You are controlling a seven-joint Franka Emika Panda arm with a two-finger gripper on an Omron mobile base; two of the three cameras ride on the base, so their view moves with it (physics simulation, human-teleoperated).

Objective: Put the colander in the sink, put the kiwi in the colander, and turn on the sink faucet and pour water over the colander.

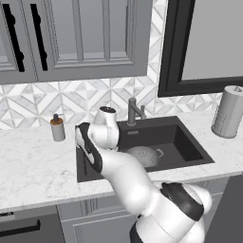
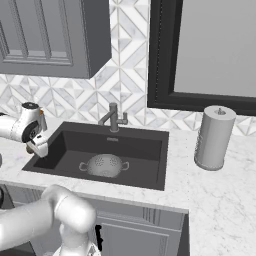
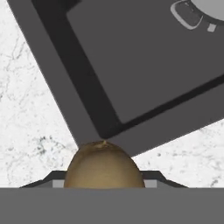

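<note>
I take the sink [image 1: 187,142] as my landmark. My pincer [image 3: 103,181] is pinching the kiwi [image 3: 104,168], the brown fruit sitting between my two dark fingertips, one tip showing on each side of it. In the hand view the kiwi hangs over the sink's near-left corner, right where the dark rim meets the white marble counter [image 3: 26,131]. In the right base view my pincer [image 2: 37,146] is at the sink's left edge, above the rim and apart from it.

The colander [image 2: 105,164] stands upright on the sink floor, near the middle and toward the front wall, its two loop handles pointing left and right. It touches neither side wall; bare dark floor lies open all around it, widest to its left, between it and my pincer. From the hand view one handle of the colander [image 3: 186,15] shows far across the basin.

The sink faucet [image 2: 113,118] rises behind the sink's back rim at the middle, spout angled over the basin. The soap dispenser [image 1: 57,128] stands on the counter left of the sink, behind my arm. The paper towel roll [image 2: 214,138] stands well right of the sink's right rim.
</note>
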